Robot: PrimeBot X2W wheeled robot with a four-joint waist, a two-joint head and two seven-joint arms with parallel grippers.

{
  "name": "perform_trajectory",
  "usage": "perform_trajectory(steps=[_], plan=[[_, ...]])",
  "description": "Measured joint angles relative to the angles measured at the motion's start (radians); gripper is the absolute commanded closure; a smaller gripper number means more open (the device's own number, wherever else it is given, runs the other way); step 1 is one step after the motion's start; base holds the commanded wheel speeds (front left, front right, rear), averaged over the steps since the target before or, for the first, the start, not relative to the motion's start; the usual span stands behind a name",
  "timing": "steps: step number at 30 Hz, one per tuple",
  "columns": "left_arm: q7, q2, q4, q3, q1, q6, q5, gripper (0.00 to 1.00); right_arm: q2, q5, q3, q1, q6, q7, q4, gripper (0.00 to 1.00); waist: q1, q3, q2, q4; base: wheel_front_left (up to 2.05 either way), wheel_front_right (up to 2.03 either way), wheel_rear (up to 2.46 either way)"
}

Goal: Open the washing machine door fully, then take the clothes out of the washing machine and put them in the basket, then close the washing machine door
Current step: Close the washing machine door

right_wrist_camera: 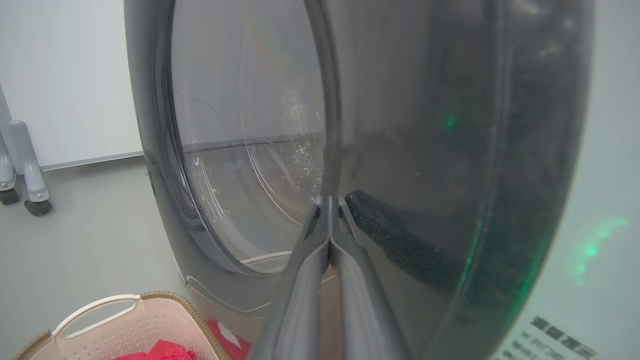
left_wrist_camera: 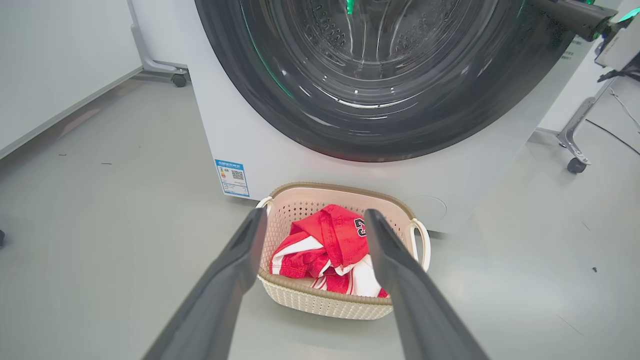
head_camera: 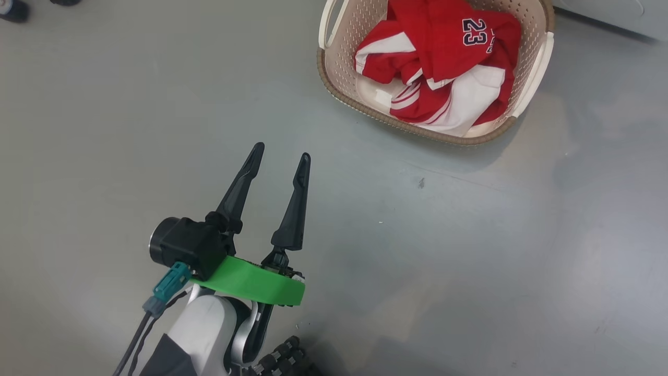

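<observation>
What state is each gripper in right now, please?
Left gripper: open, empty.
Right gripper: shut, holding nothing, tips at the washing machine door.

Crumpled red-and-white clothes (left_wrist_camera: 335,240) fill the cream basket (left_wrist_camera: 325,302) standing before the white washing machine (left_wrist_camera: 280,150), below its glossy black door (left_wrist_camera: 280,100).

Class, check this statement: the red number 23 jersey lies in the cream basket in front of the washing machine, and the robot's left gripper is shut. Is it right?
Not quite. The left gripper is open, its jaws spread well apart, as the head view shows. The red number 23 jersey does lie in the cream basket in front of the washing machine.
</observation>
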Motion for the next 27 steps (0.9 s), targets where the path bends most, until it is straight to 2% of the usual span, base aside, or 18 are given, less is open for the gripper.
perform_trajectory(steps=[5, 11, 21, 27], plan=[[0.000, -0.001, 0.021, 0.025, -0.002, 0.005, -0.001, 0.00, 0.011, 0.006, -0.002, 0.081, -0.025, -0.053, 0.059, 1.00, 0.0000, -0.043, 0.0000, -0.004, 0.00, 0.00, 0.00], [0.000, -0.001, 0.047, 0.060, -0.002, 0.005, 0.026, 0.00, 0.063, 0.028, 0.006, 0.179, -0.026, -0.098, 0.092, 1.00, 0.0000, -0.101, 0.0001, -0.016, 0.00, 0.00, 0.00], [0.000, 0.004, 0.109, 0.147, 0.017, 0.002, 0.106, 0.00, 0.179, 0.095, 0.006, 0.388, -0.043, -0.132, 0.107, 1.00, 0.0000, -0.235, 0.0000, -0.090, 0.00, 0.00, 0.00], [0.000, 0.039, 0.132, 0.196, 0.070, -0.005, 0.132, 0.00, 0.233, 0.137, -0.033, 0.494, -0.061, -0.137, 0.104, 1.00, -0.0001, -0.306, 0.0000, -0.160, 0.00, 0.00, 0.00]])
